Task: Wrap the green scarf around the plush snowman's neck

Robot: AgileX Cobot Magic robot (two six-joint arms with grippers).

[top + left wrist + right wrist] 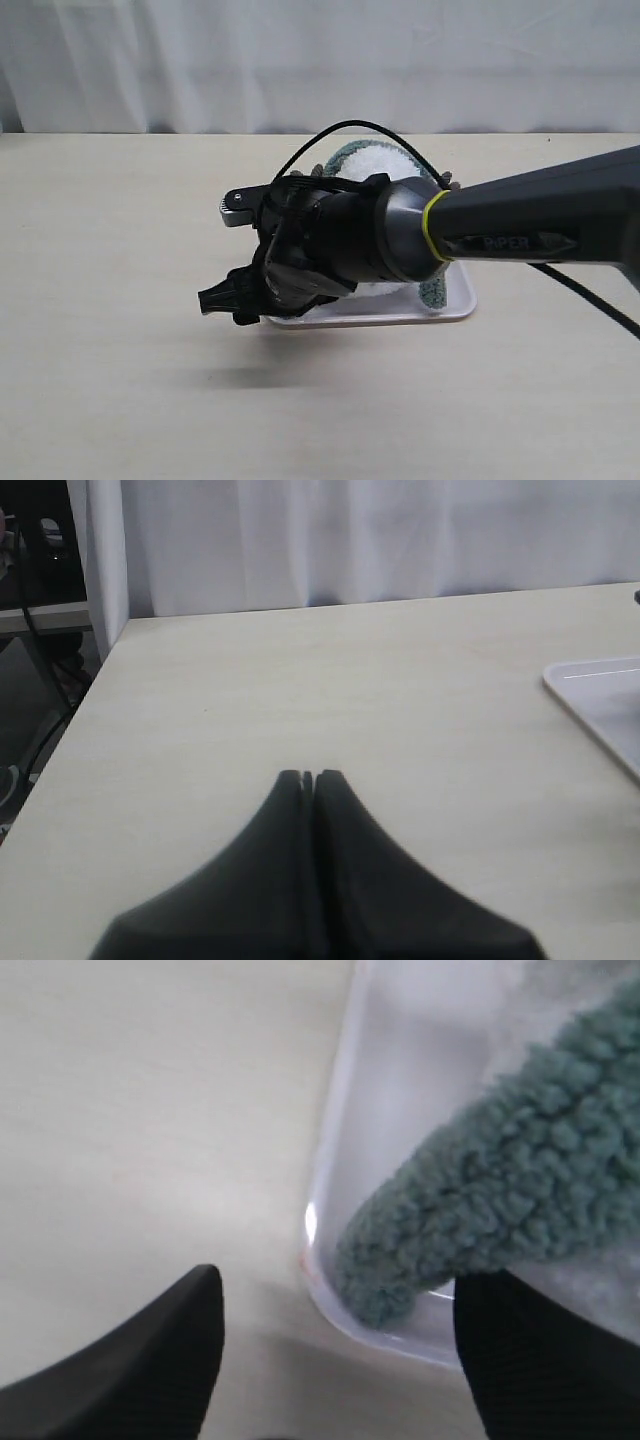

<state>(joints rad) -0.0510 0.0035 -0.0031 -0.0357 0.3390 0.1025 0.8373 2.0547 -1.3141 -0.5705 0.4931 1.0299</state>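
My right arm reaches in from the right over the white tray (455,305) and hides most of the plush snowman (378,162); only white fluff shows above and below the arm, and the neck is hidden. The green scarf (337,156) curves round the top of that fluff, and another piece of it shows at the tray's right side. My right gripper (226,258) (340,1288) is open above the tray's near left corner. The scarf's rounded end (480,1220) lies inside the tray between the fingers (170,1350), untouched. My left gripper (309,777) is shut and empty over bare table.
The tray's rim (328,1175) runs between my right fingers. A corner of the tray (600,695) shows in the left wrist view. Black cables (345,128) loop over the right wrist. A white curtain (320,60) hangs behind the tan table (110,250).
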